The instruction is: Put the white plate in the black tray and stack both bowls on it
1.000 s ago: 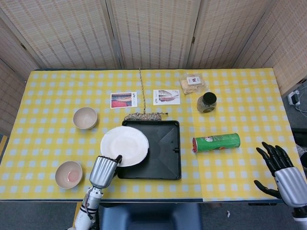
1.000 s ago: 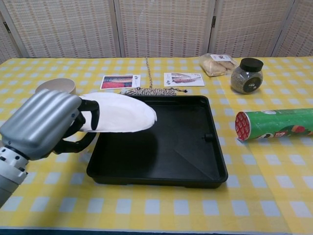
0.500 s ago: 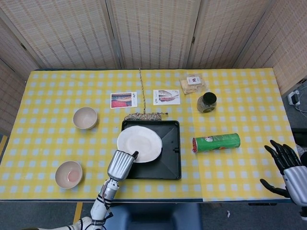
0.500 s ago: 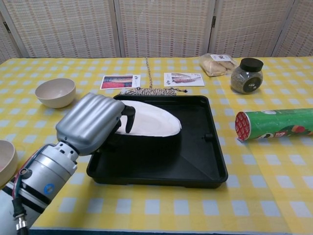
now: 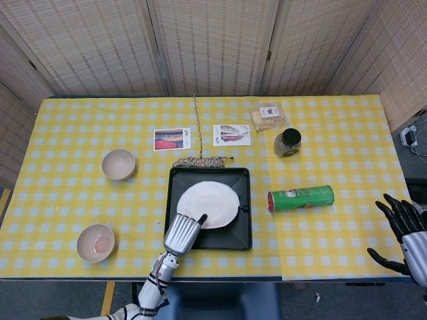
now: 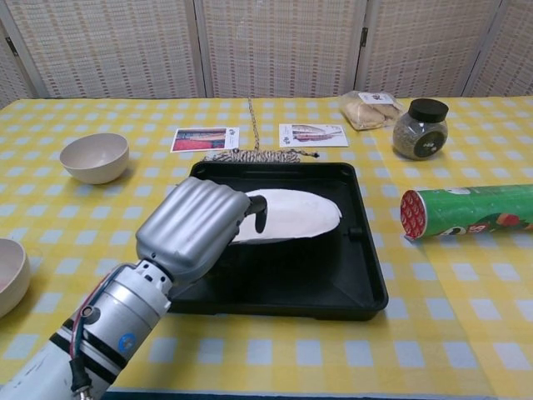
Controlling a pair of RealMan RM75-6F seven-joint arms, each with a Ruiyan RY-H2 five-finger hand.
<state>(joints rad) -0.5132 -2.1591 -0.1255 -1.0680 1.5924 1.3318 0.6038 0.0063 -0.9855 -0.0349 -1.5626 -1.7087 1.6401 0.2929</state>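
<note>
The white plate (image 5: 209,205) (image 6: 291,215) hangs over the middle of the black tray (image 5: 241,234) (image 6: 350,283), gripped at its near edge by my left hand (image 5: 183,233) (image 6: 198,231). Whether it touches the tray floor I cannot tell. One beige bowl (image 5: 118,164) (image 6: 95,157) stands on the cloth to the left of the tray. A second bowl (image 5: 95,243) (image 6: 8,274) with a pinkish inside sits near the front left edge. My right hand (image 5: 405,237) hovers off the table's right front corner, fingers spread, holding nothing.
A green chip can (image 5: 301,198) (image 6: 470,212) lies on its side right of the tray. A dark-lidded jar (image 5: 287,142) (image 6: 420,128), a bagged snack (image 5: 268,117), two cards (image 5: 172,139) (image 5: 231,135) and a coil of rope (image 5: 199,162) lie behind the tray.
My left hand carried the plate rightward from the tray's left rim to over the tray's middle. The right hand moved a little to the right.
</note>
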